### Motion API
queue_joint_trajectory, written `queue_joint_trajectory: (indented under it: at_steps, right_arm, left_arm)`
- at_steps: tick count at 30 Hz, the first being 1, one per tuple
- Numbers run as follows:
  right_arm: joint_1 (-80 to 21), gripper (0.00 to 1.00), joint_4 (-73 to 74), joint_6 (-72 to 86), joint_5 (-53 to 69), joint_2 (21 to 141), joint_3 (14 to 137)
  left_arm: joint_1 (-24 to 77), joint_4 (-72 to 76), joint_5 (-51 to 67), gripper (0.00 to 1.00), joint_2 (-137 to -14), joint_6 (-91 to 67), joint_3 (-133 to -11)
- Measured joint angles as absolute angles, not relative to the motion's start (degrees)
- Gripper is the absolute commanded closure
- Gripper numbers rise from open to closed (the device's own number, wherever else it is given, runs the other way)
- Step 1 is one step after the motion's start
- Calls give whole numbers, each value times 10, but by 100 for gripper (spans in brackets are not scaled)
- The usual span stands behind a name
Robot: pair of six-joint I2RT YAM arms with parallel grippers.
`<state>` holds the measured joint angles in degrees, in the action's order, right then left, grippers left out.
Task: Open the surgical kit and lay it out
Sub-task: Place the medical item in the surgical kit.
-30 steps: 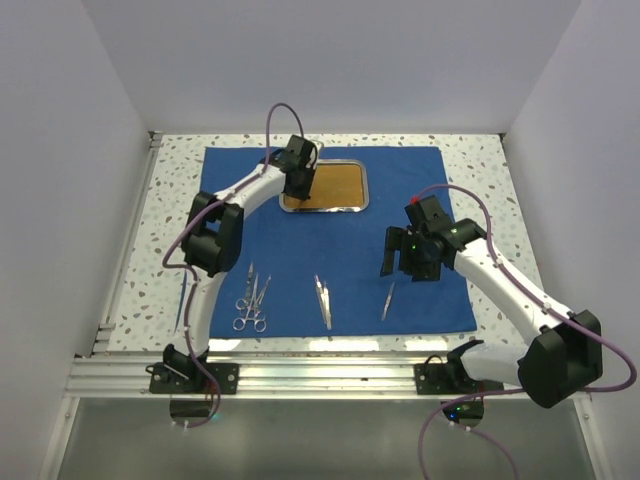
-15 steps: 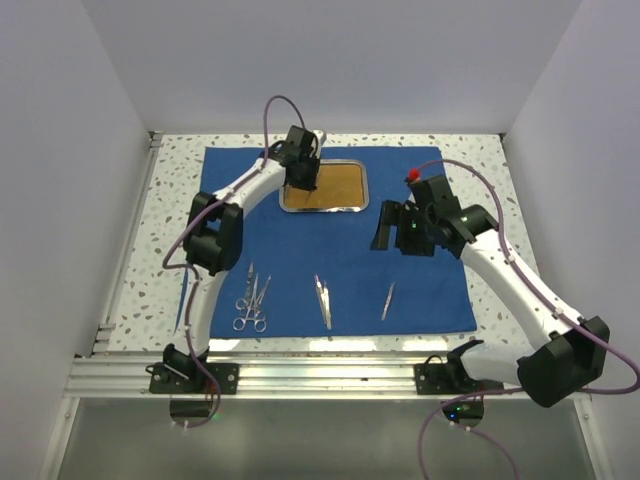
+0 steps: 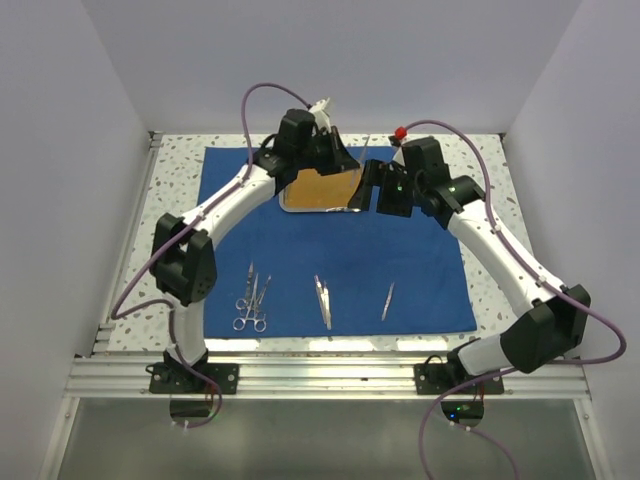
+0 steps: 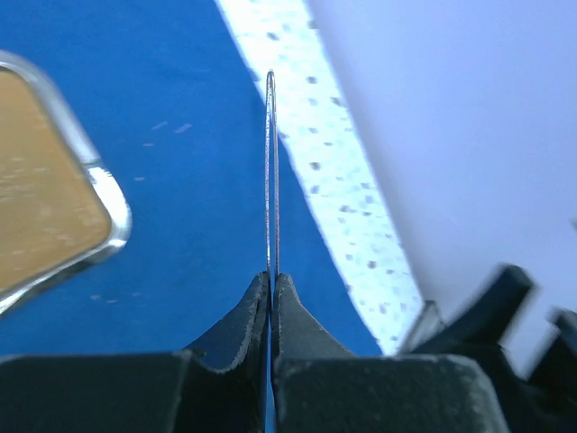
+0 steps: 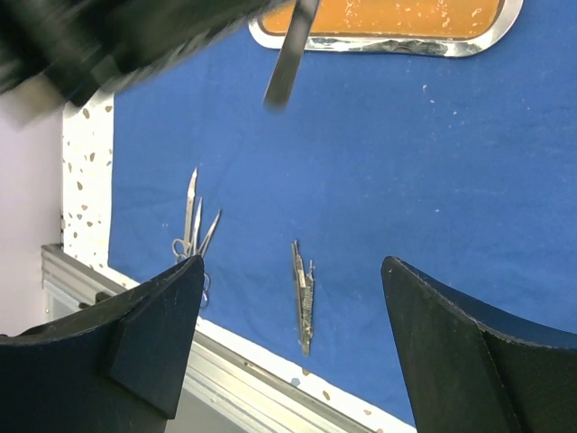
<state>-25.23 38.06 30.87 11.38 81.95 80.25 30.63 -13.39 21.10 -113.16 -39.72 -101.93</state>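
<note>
The royal-blue cloth (image 3: 400, 260) lies spread flat on the table. The steel tray (image 3: 312, 192) with an orange-brown inside sits at its far middle and also shows in the left wrist view (image 4: 54, 207) and the right wrist view (image 5: 388, 41). My left gripper (image 3: 340, 160) (image 4: 271, 280) hovers over the tray's far right corner, shut on slim silver tweezers (image 4: 270, 171) (image 5: 288, 54). My right gripper (image 3: 378, 190) (image 5: 293, 262) is open and empty just right of the tray. Scissors and forceps (image 3: 250, 300) (image 5: 191, 225), a second forceps pair (image 3: 322, 300) (image 5: 304, 298) and a small instrument (image 3: 388, 300) lie along the cloth's near edge.
Speckled tabletop (image 3: 480, 160) shows around the cloth. White walls close in the back and both sides. An aluminium rail (image 3: 320, 375) runs along the near edge, also seen in the right wrist view (image 5: 234, 379).
My left gripper has risen from the tray and swung right, holding the thin silver tweezers. My right arm has moved from the cloth's right side up to the tray's right end.
</note>
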Motion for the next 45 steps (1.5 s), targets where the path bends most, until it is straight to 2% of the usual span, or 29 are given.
queue_joint_trajectory:
  at_steps: [4, 13, 21, 26, 29, 30, 33, 35, 38, 39, 40, 41, 44, 45]
  right_arm:
    - [-252, 18, 376, 310, 107, 822, 808]
    - [-252, 21, 353, 318, 62, 818, 813]
    - [-252, 34, 347, 326, 22, 797, 805]
    - [-252, 38, 346, 331, 8, 798, 797]
    - [-254, 57, 342, 334, 6, 797, 794]
    - [-254, 71, 341, 334, 6, 798, 794]
    - [-256, 92, 338, 337, 6, 798, 794]
    - [-261, 100, 335, 338, 9, 798, 794]
    - [-262, 100, 335, 338, 8, 798, 793]
    - [-262, 100, 335, 338, 8, 798, 793]
    - [-263, 100, 335, 338, 7, 798, 792]
    - [-263, 100, 335, 337, 7, 797, 792]
    - [-259, 100, 340, 334, -12, 788, 775]
    - [-258, 100, 343, 333, -20, 780, 764]
  left_arm:
    - [323, -85, 237, 100, -1086, -455, -977]
    - [340, -58, 246, 100, -1063, -503, -928]
    - [353, -47, 256, 100, -1049, -526, -922]
    - [354, -35, 266, 100, -1042, -535, -920]
    - [354, -26, 269, 100, -1040, -540, -915]
    - [354, -25, 269, 100, -1039, -540, -912]
    - [354, -18, 269, 100, -1035, -544, -902]
    - [355, -12, 269, 100, -1034, -545, -898]
    - [356, -6, 273, 99, -1034, -545, -894]
    - [356, -5, 273, 90, -1034, -544, -893]
    - [356, -5, 273, 60, -1034, -542, -893]
    - [355, -6, 274, 45, -1034, -534, -894]
    - [352, -31, 277, 7, -1034, -509, -903]
    - [349, -41, 276, 2, -1034, -504, -907]
